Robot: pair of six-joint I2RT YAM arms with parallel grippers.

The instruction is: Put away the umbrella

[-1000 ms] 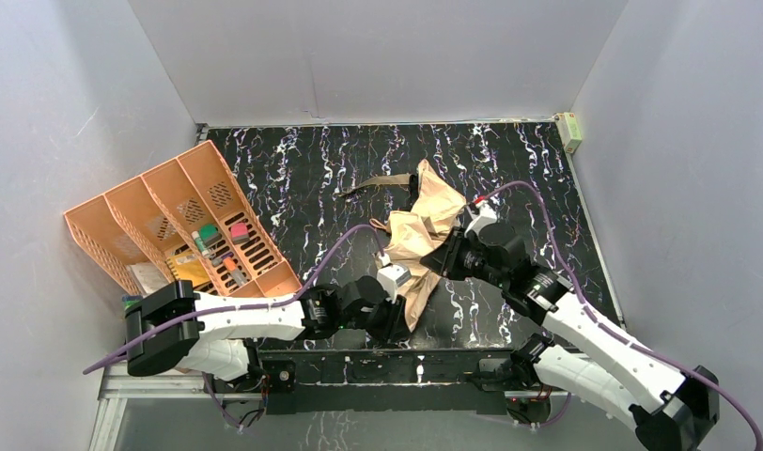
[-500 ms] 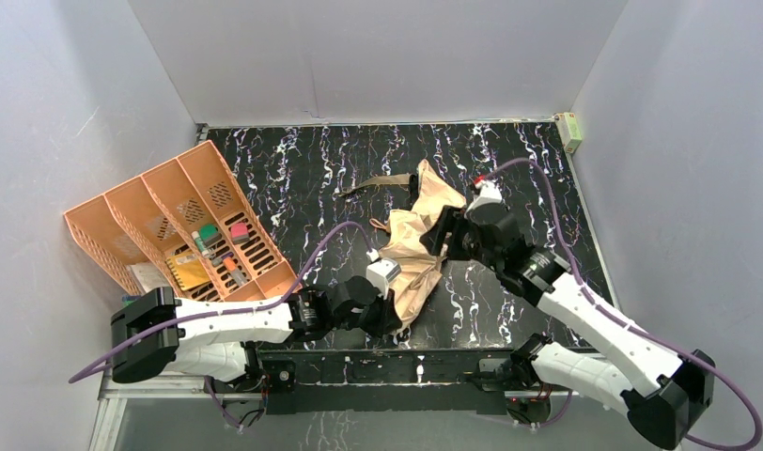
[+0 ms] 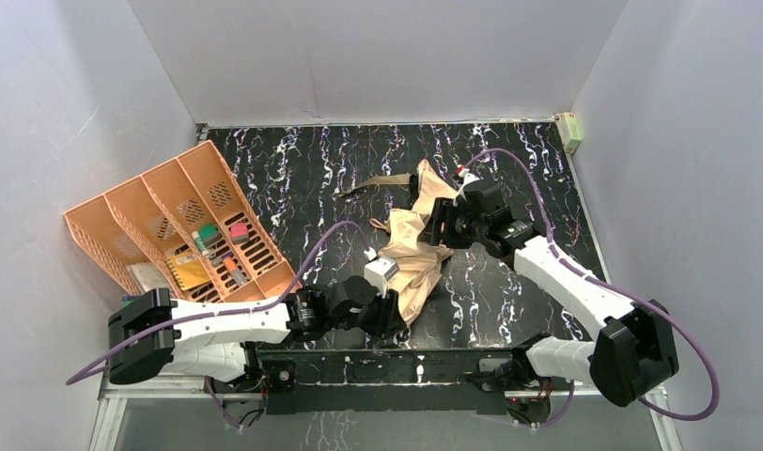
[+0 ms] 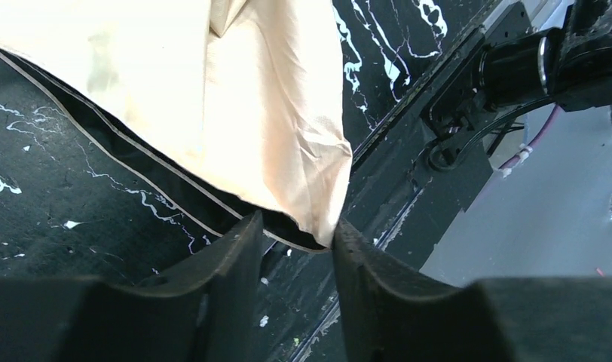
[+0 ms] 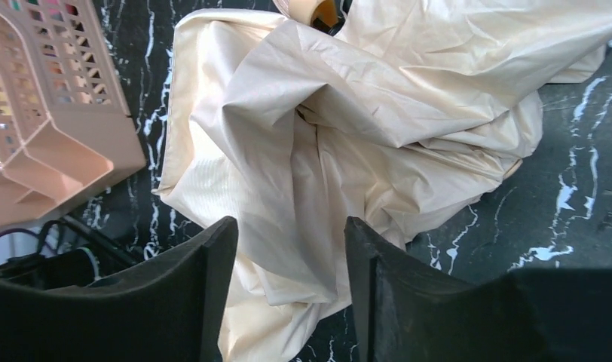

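The umbrella [image 3: 417, 240] lies collapsed on the black marbled table as a crumpled tan canopy, its black lining showing at the near hem [image 4: 175, 204]. Its tan strap [image 3: 373, 183] trails toward the back left. My left gripper [image 3: 389, 310] sits low at the canopy's near corner, open [image 4: 295, 234], with the corner's tip against the right finger [image 4: 356, 256]. My right gripper [image 3: 441, 225] hovers at the canopy's right side, open [image 5: 290, 226] over the folds [image 5: 348, 113]. A small light-tan piece [image 5: 310, 9] peeks out at the top edge of the right wrist view.
An orange desk organizer [image 3: 180, 225] with several small items in its slots leans at the left; its corner [image 5: 54, 136] shows in the right wrist view. A small green-white box [image 3: 570, 132] sits in the back right corner. The table's front rail [image 4: 439, 98] runs just beyond the canopy corner.
The right arm has stretched away from the front edge, carrying its gripper back and slightly left to the canopy's right side. The left gripper drew slightly away from the near edge. The umbrella barely shifted.
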